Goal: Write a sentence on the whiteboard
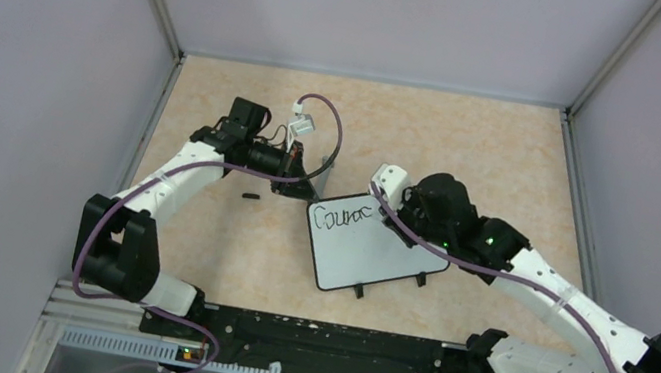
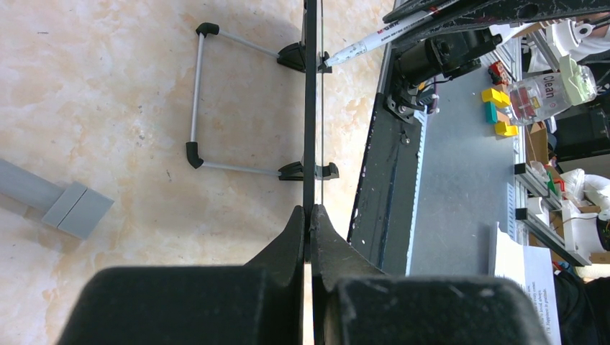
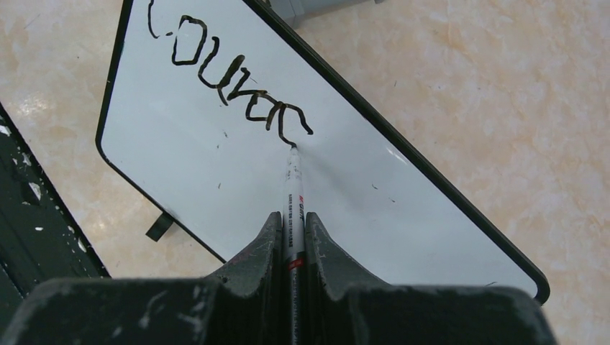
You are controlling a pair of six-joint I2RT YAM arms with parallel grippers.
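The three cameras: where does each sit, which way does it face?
Top external: above, behind the bases; faces down on both arms and the flat white black-rimmed whiteboard.
Left wrist: behind the left gripper, shut on the board's edge, seen edge-on.
Right wrist: behind the right gripper; faces along the white marker to the black lettering.
Shared: both wrist views show the marker.
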